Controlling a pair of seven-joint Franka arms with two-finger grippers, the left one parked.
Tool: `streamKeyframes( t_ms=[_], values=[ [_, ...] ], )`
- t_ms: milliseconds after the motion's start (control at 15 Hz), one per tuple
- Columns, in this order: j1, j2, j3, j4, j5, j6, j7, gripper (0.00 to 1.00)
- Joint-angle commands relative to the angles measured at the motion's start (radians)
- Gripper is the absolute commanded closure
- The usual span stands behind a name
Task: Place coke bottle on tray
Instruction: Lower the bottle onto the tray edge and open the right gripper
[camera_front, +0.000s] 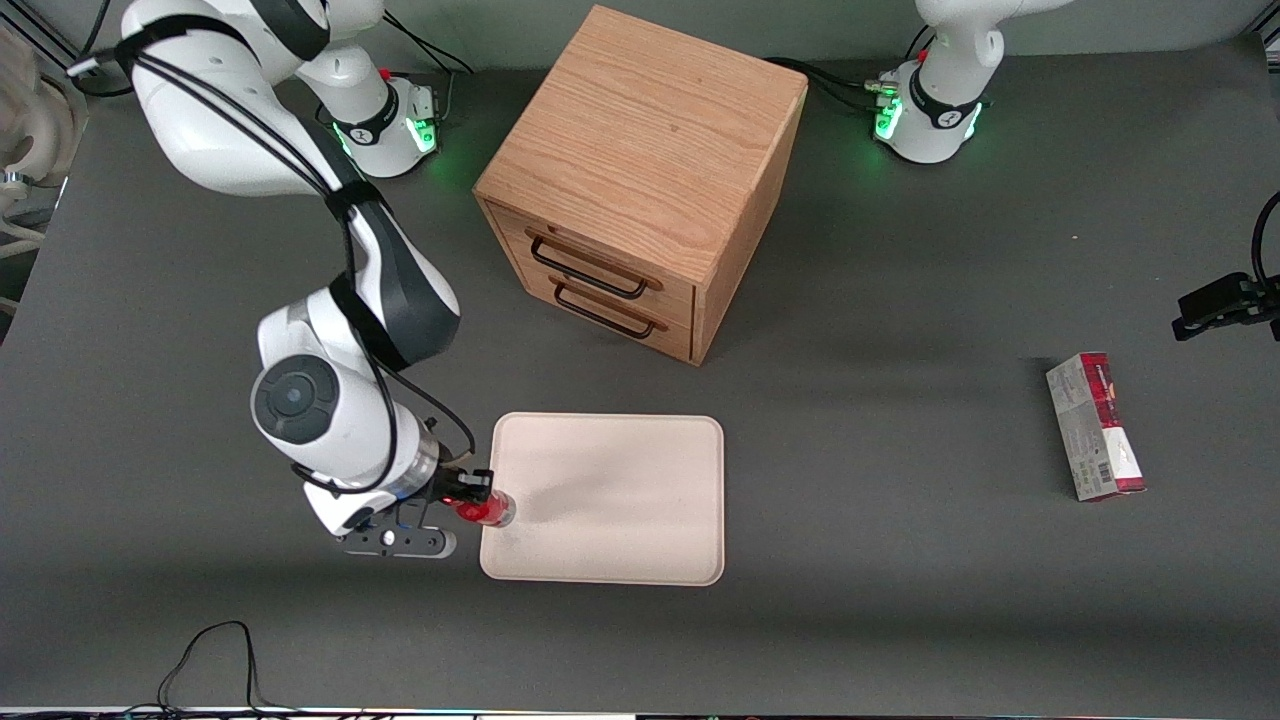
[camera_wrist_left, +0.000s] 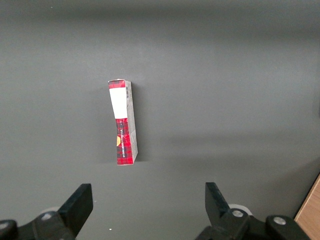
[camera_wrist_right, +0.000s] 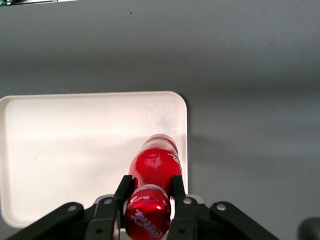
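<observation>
Right arm's gripper (camera_front: 478, 497) clamped on the coke bottle (camera_front: 490, 509), fingers (camera_wrist_right: 123, 192) pinching it up near the neck, cap end pointing back at the wrist camera. Bottle hanging right at the edge of the tray (camera_front: 640, 470), at the end nearest the working arm, roughly level with the part of the tray closer to the front camera. From the wrist view, base of the bottle looks to be over the cream surface, just inside the raised rim (camera_wrist_right: 184, 130). Can't tell whether the base is touching the tray yet or hovering a bit above.

Tips for finishing this step cleanly, just going by how things sit now:
- Worth nudging farther in over the tray before letting go. That close to the rim, could end up with the base half on the lip and tip over.
- Straight down, slow, until the base sits flat. Slim and tall, so probably tippy.
- Open up only once the weight is on the tray, then lift straight up so the fingers don't drag the neck sideways.

Nothing else in the way. Wooden drawer cabinet (camera_front: 640, 190) sits farther from the front camera than the tray, and the red-and-grey carton (camera_front: 1095, 428) lies off toward the parked arm's end of the table, well apart.
</observation>
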Motion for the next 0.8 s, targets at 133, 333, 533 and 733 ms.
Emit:
streamKeyframes(
  t_ms=[133, 333, 533, 733],
  values=[
    [0.006, 0.039, 0.004, -0.025, -0.034, 0.104, 0.025, 1.0],
    [0.006, 0.055, 0.004, -0.04, -0.071, 0.138, 0.029, 1.0],
    [0.008, 0.055, 0.004, -0.049, -0.073, 0.168, 0.034, 0.06],
    [0.013, 0.055, 0.004, -0.071, -0.073, 0.245, 0.084, 0.0]
  ],
)
